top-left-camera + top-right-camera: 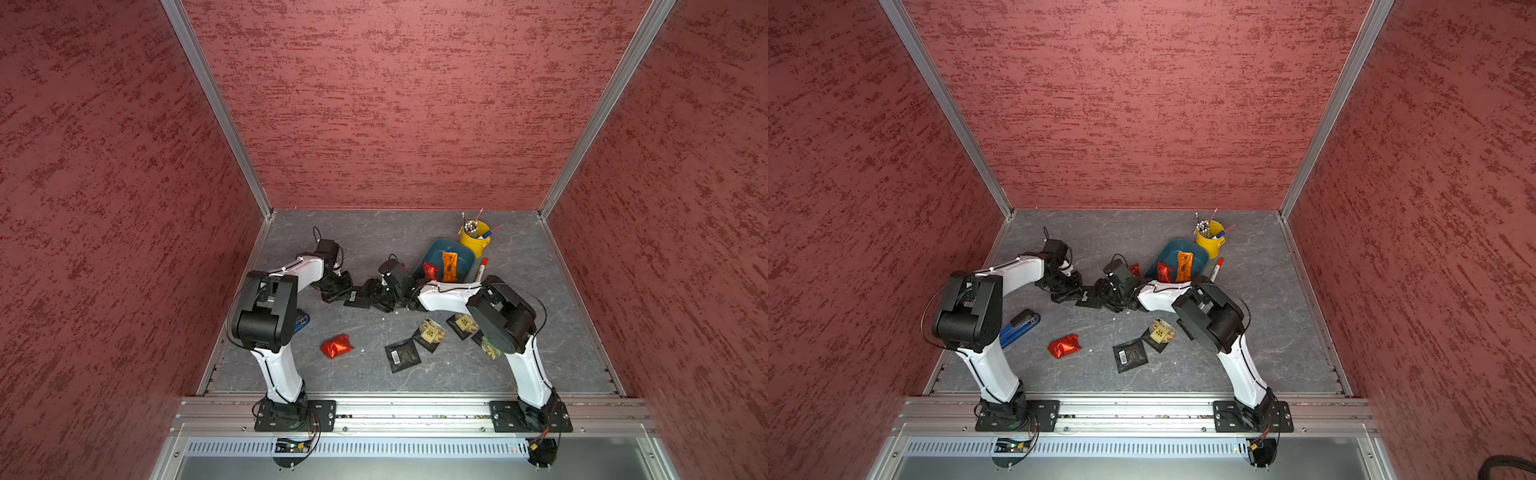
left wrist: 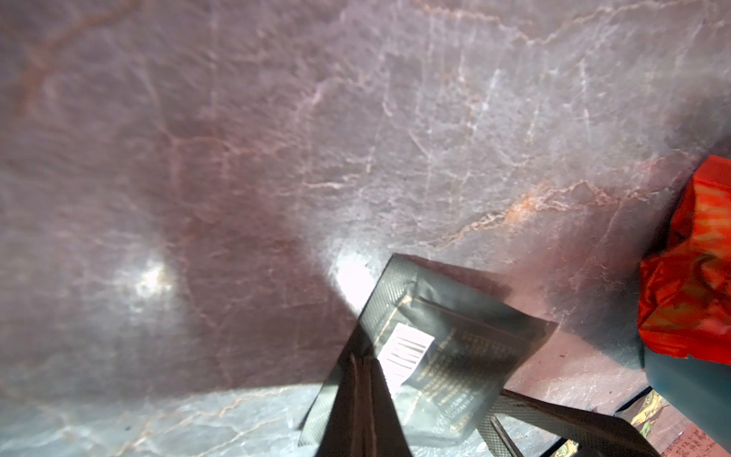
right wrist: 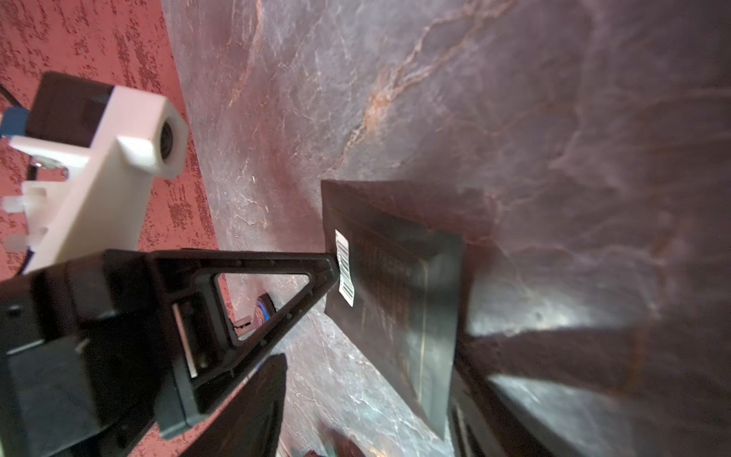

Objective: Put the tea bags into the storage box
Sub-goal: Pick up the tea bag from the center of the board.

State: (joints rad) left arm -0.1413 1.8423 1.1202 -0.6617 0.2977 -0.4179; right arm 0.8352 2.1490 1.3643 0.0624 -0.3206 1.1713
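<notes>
Room: red textured walls (image 1: 395, 104) on three sides w/ alu corner posts, closing in a grey marbled tabletop (image 1: 374, 232). An alu rail (image 1: 415, 409) along the front carries both arm bases.

Storage box (image 1: 440, 249) sits back-right of centre, just past the R arm's forearm and near both grippers. A yellow cup (image 1: 475, 241) of pens is just behind it, and a red-and-white marker (image 1: 482, 268) is at its right side. Inside lie an orange packet (image 1: 449, 266) and a red foil packet (image 1: 430, 271).

The grippers meet mid-table, left of the box, at one black sachet (image 2: 447, 356). L gripper (image 2: 362, 356) is clamped tight on its edge right by the barcode sticker and holds it at a tilt, w/ a shadow beneath. R gripper (image 3: 372, 368) has its jaws partway apart, a finger each side of the sachet. A gap shows on one side, so no grip.

No other flat sachet lies just beside the held one.

Loose on the front half, well apart from both grippers:
- crumpled red packet (image 1: 336, 346)
- barcode sachet (image 1: 402, 355)
- two yellow-label sachets (image 1: 431, 334)
- green-printed sachet (image 1: 490, 351), part-hidden under the R elbow

A blue stapler (image 1: 1021, 326) lies by the L arm.

Looks: the box is dark teal and shallow w/ rounded corners. The held sachet is flat, square, matte black, w/ a crimped hatched border, a thin gold frame line and a white barcode label. The small gold print is too blurry to read.
</notes>
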